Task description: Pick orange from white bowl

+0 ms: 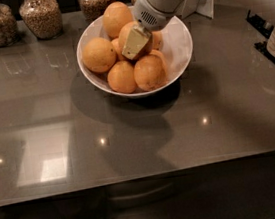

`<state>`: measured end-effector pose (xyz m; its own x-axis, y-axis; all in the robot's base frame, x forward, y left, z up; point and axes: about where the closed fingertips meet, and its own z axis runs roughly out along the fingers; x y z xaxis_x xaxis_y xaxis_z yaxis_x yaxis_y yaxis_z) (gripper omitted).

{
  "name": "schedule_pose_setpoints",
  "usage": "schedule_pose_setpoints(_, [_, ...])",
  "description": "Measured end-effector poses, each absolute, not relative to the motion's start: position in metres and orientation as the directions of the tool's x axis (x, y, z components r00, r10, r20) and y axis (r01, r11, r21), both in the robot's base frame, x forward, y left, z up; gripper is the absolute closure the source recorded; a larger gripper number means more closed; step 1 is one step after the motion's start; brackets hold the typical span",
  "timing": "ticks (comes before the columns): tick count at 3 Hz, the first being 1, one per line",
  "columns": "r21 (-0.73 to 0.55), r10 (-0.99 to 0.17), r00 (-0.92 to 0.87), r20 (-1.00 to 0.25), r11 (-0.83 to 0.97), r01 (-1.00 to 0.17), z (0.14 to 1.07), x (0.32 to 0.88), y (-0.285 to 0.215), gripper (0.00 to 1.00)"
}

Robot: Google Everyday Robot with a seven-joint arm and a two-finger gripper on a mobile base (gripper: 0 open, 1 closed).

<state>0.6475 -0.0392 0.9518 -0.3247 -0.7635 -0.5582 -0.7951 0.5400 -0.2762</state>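
Observation:
The white bowl (pixel 182 45) stands on the dark counter at the back centre and holds several oranges. My gripper (pixel 136 41) reaches down into it from the upper right, and its pale yellow tip rests against the middle orange (pixel 126 32) on top of the pile. Other oranges lie around it: one at the left (pixel 99 55), one at the back (pixel 116 16) and two at the front (pixel 121 77) (pixel 149 72). The far side of the middle orange is hidden by the gripper and arm.
Glass jars of grains (pixel 40 14) line the counter's back edge, behind the bowl. A white object (pixel 199 1) stands behind the bowl to the right. Dark equipment (pixel 272 43) sits at the right edge. The counter's front edge (pixel 136 179) runs across the lower frame.

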Motion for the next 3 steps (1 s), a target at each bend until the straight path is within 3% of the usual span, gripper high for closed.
schedule_pose_setpoints(3, [-0.357,-0.830,-0.194,-0.523,0.420,-0.834,0.999,0.625,-0.041,1.00])
